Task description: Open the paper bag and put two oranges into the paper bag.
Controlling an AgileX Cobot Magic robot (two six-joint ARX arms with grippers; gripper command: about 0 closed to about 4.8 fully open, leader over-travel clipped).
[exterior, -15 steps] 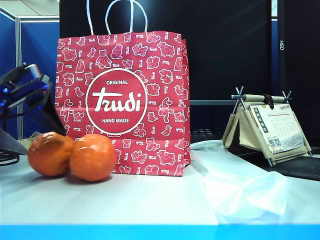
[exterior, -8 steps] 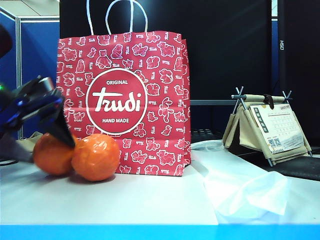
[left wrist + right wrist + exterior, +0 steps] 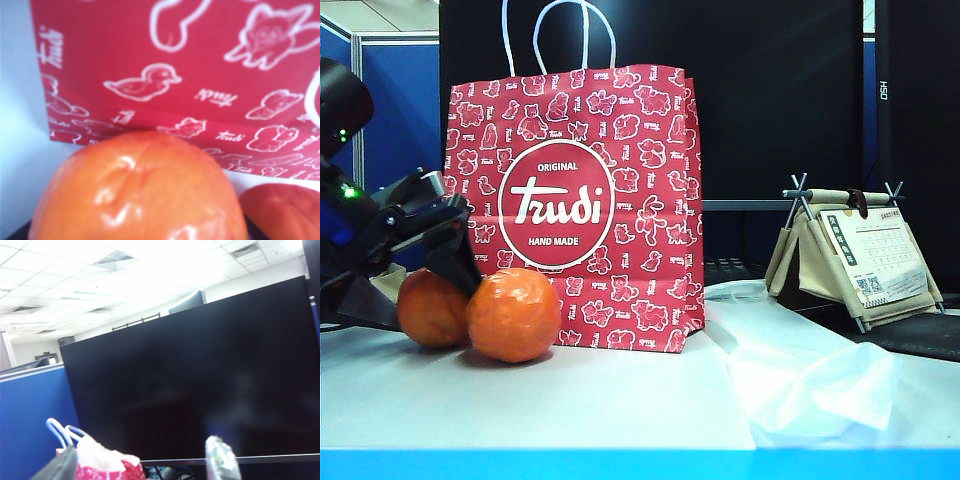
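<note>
Exterior view: bag [image 3: 575, 205] upright on tabletop [image 3: 540, 400], mouth not visibly spread. Two oranges touch each other at its front left corner, within reach of my left arm. Left end effector [image 3: 432, 240] spread wide at the far orange [image 3: 432, 308], straddling it without clamping; near orange [image 3: 513, 314] free. Right end effector [image 3: 142, 462] raised clear to the right of the bag, fingers apart, empty.

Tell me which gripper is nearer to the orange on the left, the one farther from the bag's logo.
Left. The left gripper hangs right over that orange, open. The right gripper is out of the exterior view, raised near the paper bag top.
</note>
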